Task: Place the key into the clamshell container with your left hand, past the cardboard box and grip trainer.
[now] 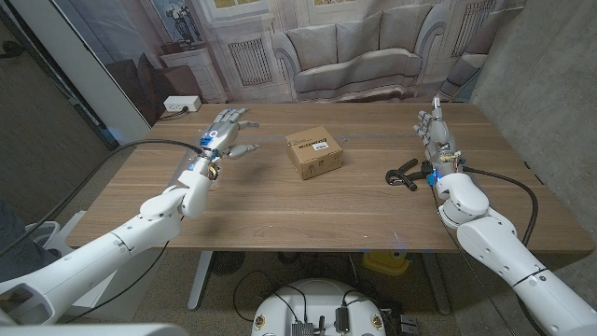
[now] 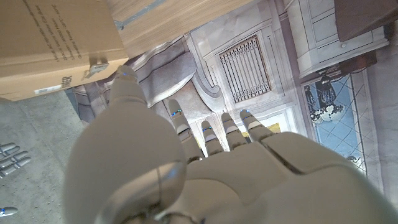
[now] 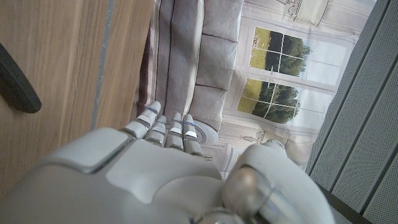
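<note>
Wooden worktop [image 1: 280, 210] carries a cardboard box [image 1: 313, 152] at its middle and a black grip trainer [image 1: 404, 175] to the right of it, as seen from the head view. No key and no clamshell container can be made out on the surface, so their whereabouts cannot be stated. Judged on that, the task is not begun: nothing is held, nothing is placed. The left hand [image 1: 224, 133] hovers left of the box, fingers spread and holding nothing. The right hand [image 1: 434, 131] stands upright near the far right edge, just behind the grip trainer, fingers straight and together, nothing in them.

Left wrist view: the left hand's fingers [image 2: 211, 134] reach out apart from each other, gripping nothing; the thumb tip lies close by the cardboard box [image 2: 53, 43], contact not certain.

Right wrist view: the right hand's fingers [image 3: 168, 130] are extended side by side, empty. A dark handle of the grip trainer [image 3: 15, 81] lies on the worktop [image 3: 68, 62] apart from them.
</note>
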You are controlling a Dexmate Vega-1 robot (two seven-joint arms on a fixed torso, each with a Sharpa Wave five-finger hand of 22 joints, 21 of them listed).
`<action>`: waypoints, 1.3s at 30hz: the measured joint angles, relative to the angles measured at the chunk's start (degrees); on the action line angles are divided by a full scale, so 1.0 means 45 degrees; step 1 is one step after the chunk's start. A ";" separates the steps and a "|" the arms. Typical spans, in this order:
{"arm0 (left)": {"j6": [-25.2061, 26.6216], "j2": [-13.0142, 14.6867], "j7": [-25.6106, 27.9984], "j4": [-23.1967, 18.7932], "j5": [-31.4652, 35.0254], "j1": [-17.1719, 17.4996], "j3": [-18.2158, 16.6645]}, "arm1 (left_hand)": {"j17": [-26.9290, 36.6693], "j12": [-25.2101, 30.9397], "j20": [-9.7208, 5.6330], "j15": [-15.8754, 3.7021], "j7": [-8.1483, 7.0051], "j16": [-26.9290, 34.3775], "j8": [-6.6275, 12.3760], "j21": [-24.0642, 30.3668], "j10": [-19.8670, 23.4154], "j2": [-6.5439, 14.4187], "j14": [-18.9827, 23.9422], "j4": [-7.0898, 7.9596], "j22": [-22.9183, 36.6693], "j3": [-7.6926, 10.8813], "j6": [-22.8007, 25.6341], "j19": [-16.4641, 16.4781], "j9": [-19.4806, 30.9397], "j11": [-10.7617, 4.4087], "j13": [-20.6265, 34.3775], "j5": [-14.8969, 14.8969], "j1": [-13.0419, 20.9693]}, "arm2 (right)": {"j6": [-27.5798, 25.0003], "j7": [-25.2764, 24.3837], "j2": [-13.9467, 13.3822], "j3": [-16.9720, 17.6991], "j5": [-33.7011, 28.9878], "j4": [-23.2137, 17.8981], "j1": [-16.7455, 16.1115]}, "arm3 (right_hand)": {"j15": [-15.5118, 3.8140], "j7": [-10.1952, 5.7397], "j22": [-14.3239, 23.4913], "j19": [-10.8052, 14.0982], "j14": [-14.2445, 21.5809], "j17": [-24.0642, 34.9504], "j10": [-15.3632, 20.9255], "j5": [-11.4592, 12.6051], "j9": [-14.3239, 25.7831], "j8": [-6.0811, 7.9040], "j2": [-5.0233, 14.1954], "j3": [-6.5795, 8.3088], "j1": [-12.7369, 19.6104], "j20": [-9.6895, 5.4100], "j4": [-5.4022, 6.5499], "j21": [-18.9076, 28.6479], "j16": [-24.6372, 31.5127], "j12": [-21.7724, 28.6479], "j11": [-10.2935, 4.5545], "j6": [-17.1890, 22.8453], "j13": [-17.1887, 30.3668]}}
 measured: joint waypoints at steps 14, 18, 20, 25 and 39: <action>0.0192 0.0088 -0.0177 -0.0284 0.0923 -0.0086 0.0250 | 0.0000 0.0000 -0.0002 0.0000 -0.0086 0.0000 0.0000 0.0000 0.0047 -0.0004 0.0001 0.0000 0.0000 0.0001 0.0083 0.0001 -0.0001 -0.0046 0.0000 0.0000 0.0088 | -0.0183 -0.0139 -0.0112 0.0187 0.0024 -0.0295 -0.0248 | 0.0000 0.0001 0.0000 -0.0001 0.0000 0.0000 0.0000 0.0000 0.0000 0.0000 0.0000 -0.0054 0.0000 0.0001 -0.0054 0.0000 0.0000 0.0000 0.0000 -0.0001 0.0000; 0.0326 0.0062 -0.0208 -0.0319 0.1221 -0.0168 0.0348 | -0.0001 0.0000 -0.0002 -0.0001 -0.0016 0.0000 0.0001 0.0000 0.0047 0.0103 0.0001 -0.0001 0.0000 0.0000 0.0152 0.0001 -0.0002 -0.0046 0.0000 0.0000 0.0200 | -0.0228 -0.0174 -0.0140 0.0258 0.0033 -0.0388 -0.0346 | 0.0000 0.0001 0.0067 0.0068 0.0000 0.0000 0.0000 0.0000 0.0000 0.0000 0.0003 -0.0054 -0.0003 0.0070 -0.0054 0.0000 0.0000 0.0000 0.0000 -0.0001 0.0000; 0.0395 0.0046 -0.0233 -0.0331 0.1409 -0.0226 0.0410 | -0.0001 0.0000 -0.0002 -0.0001 -0.0017 0.0000 -0.0034 0.0000 0.0047 0.0073 0.0001 -0.0001 0.0000 0.0000 0.0152 0.0002 -0.0002 -0.0046 0.0000 0.0000 0.0266 | -0.0238 -0.0189 -0.0151 0.0296 0.0043 -0.0435 -0.0405 | 0.0000 0.0001 0.0067 0.0068 0.0000 0.0000 0.0000 0.0000 0.0000 0.0000 0.0042 -0.0086 -0.0042 0.0070 -0.0022 0.0000 0.0000 0.0000 0.0000 -0.0001 0.0000; 0.0507 -0.0009 -0.0293 -0.0332 0.1749 -0.0386 0.0536 | -0.0001 0.0000 -0.0002 -0.0002 -0.0017 0.0000 -0.0149 0.0000 0.0047 0.0107 0.0003 -0.0001 0.0000 0.0000 0.0152 0.0002 -0.0003 -0.0045 0.0000 0.0000 0.0299 | -0.0269 -0.0212 -0.0184 0.0378 0.0079 -0.0559 -0.0519 | 0.0000 0.0002 0.0066 0.0068 0.0000 0.0000 0.0000 0.0000 0.0000 0.0000 0.0051 -0.0107 -0.0051 0.0070 -0.0001 -0.0055 0.0000 0.0000 0.0000 -0.0001 0.0000; 0.0646 -0.0198 -0.0746 -0.0077 0.2547 -0.0990 0.0956 | -0.0002 -0.0001 -0.0002 -0.0008 -0.0087 0.0000 -0.0148 0.0000 0.0047 0.0056 0.0009 -0.0001 0.0000 0.0000 0.0221 0.0002 -0.0003 -0.0044 0.0000 -0.0097 0.0349 | -0.0431 -0.0264 -0.0230 0.0557 0.0196 -0.0798 -0.0721 | 0.0000 0.0002 0.0065 0.0068 0.0000 0.0000 0.0000 0.0000 0.0000 0.0000 0.0051 -0.0107 -0.0050 0.0070 -0.0001 -0.0123 0.0000 -0.0001 0.0000 -0.0001 0.0000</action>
